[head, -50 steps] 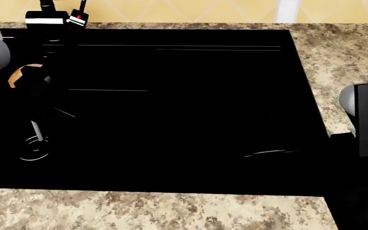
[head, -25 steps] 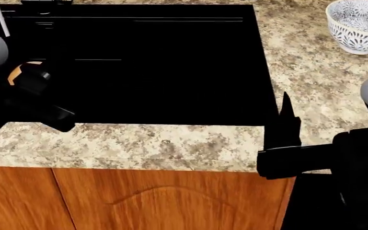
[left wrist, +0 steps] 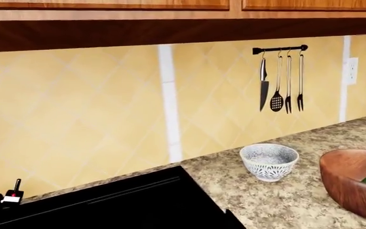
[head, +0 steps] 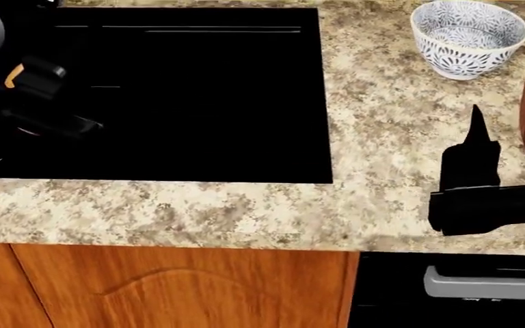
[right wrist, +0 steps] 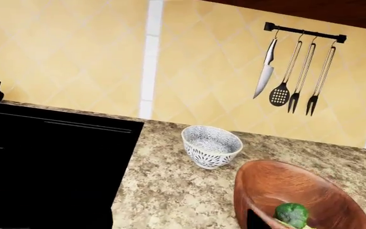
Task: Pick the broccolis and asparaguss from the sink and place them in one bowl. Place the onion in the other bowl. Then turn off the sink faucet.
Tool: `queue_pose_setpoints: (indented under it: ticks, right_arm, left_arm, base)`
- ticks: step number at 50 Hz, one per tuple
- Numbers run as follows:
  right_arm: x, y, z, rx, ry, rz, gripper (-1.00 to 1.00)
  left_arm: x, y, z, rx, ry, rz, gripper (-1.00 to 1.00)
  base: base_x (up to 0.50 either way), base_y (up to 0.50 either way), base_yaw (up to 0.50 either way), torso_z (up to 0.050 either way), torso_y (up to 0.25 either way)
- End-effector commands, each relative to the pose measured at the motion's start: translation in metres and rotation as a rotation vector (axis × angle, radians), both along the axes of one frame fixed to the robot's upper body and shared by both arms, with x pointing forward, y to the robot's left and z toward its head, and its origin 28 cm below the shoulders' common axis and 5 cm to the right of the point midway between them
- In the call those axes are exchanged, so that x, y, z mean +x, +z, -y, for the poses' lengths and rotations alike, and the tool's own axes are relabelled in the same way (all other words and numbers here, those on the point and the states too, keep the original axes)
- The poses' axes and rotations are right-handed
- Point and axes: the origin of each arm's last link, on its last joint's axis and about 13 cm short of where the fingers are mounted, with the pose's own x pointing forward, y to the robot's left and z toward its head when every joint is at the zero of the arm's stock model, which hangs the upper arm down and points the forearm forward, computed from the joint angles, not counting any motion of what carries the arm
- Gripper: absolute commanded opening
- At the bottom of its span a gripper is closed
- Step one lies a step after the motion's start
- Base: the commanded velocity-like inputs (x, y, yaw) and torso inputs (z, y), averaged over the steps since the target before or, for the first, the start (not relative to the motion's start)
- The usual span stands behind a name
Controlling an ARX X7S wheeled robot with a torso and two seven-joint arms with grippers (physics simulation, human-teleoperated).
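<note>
The sink [head: 171, 96] is showing as a black recess in the speckled counter [head: 381, 137]. A wooden bowl [right wrist: 297, 200] is sitting right of it, holding a green broccoli [right wrist: 291, 213]. The patterned bowl [head: 467, 37] is standing behind. The right pincer [head: 470, 167] is hovering over the counter; its opening is unclear, as is the left pincer's [head: 48, 106].

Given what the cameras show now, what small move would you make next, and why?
Probably ease the right end effector on towards the brown wooden bowl, which already holds a green broccoli piece. What it carries cannot be seen; the patterned white ceramic bowl looks empty.
</note>
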Motion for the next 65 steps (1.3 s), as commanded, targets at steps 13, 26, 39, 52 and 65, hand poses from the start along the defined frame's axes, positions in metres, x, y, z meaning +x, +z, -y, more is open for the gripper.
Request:
queue_pose_setpoints:
  ticks: [13,26,39,52,65]
  right_arm:
    - [-0.0024,-0.0013,0.0044,-0.001,-0.006,-0.002,1.00]
    - [-0.0011,-0.0010,0.0047,0.003,-0.004,-0.006,1.00]
    - [-0.0095,0.0015,0.0051,0.013,-0.001,-0.014,1.00]
    - [-0.0059,-0.0024,0.0045,0.039,0.014,-0.019,1.00]
    - [-0.0094,-0.0054,0.0054,0.044,0.011,-0.007,1.00]
  left_arm:
    - [0.0008,0.0050,0.0030,-0.018,-0.015,0.010,-1.00]
    - [0.0008,0.0045,0.0031,-0.021,-0.016,0.008,-1.00]
    - [-0.0016,0.0066,0.0032,-0.014,-0.011,0.012,-1.00]
    - [-0.0056,0.0114,0.0050,0.001,-0.019,0.021,-1.00]
    - [-0.0035,0.0120,0.0059,0.011,-0.017,0.021,-1.00]
  base:
    - [0.37,-0.41,0.00,0.000,0.000]
    - [0.36,-0.41,0.00,0.000,0.000]
    - [0.36,-0.41,0.00,0.000,0.002]
    - [0.34,-0.43,0.00,0.000,0.001]
    - [0.29,-0.36,0.00,0.000,0.001]
